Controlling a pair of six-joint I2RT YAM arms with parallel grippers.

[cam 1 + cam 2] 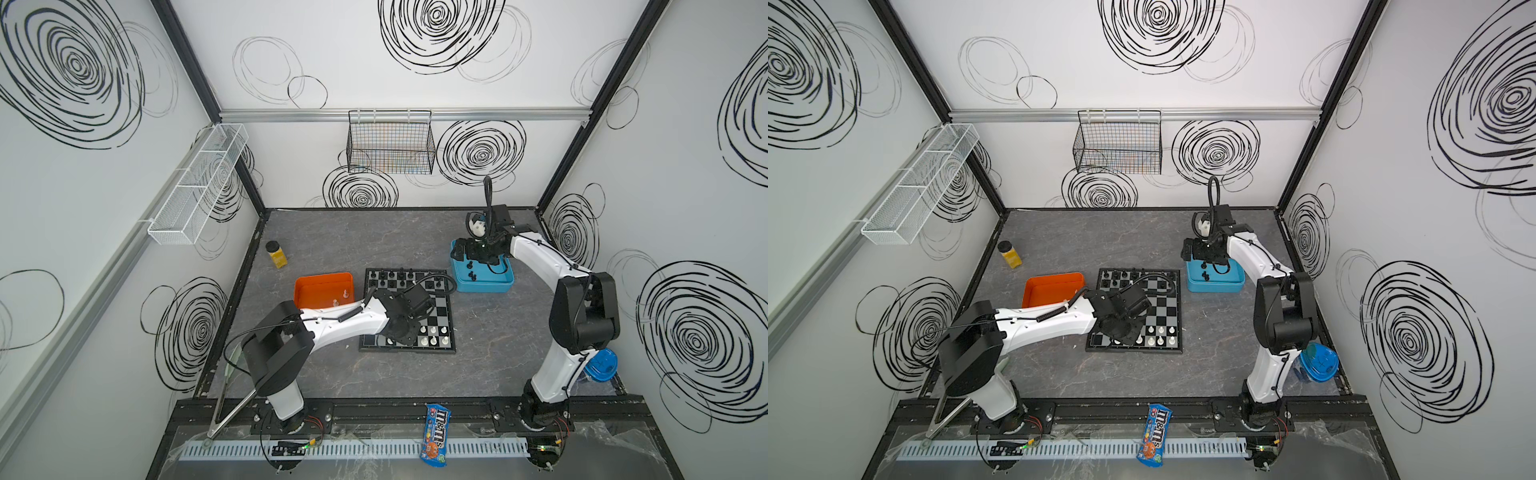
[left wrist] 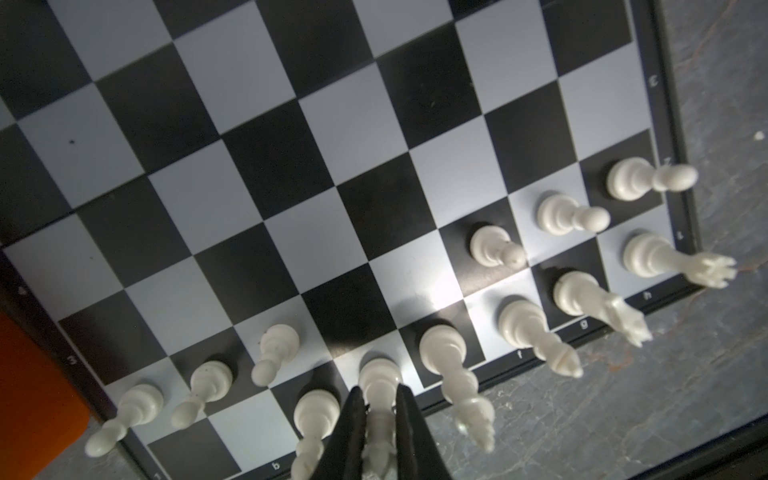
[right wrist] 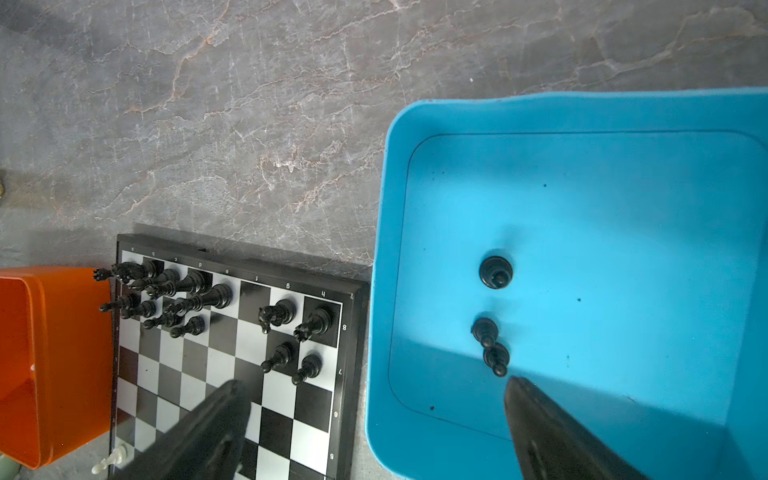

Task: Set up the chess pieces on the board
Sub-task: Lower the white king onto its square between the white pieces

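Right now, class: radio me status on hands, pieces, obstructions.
Left hand shut on tall white chess piece on chequered board's edge row. Right hand open above blue tray; three black pieces inside. Neighbouring white pieces crowd it.

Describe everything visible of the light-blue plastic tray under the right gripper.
The light-blue plastic tray is a glossy rectangle with rounded corners, raised walls and a flat floor. It sits flat on the grey marbled tabletop, beside a corner of the black-and-silver chessboard. Three black pieces stand inside: one alone, two close together. The open right gripper hovers above one side wall; no contact is visible.
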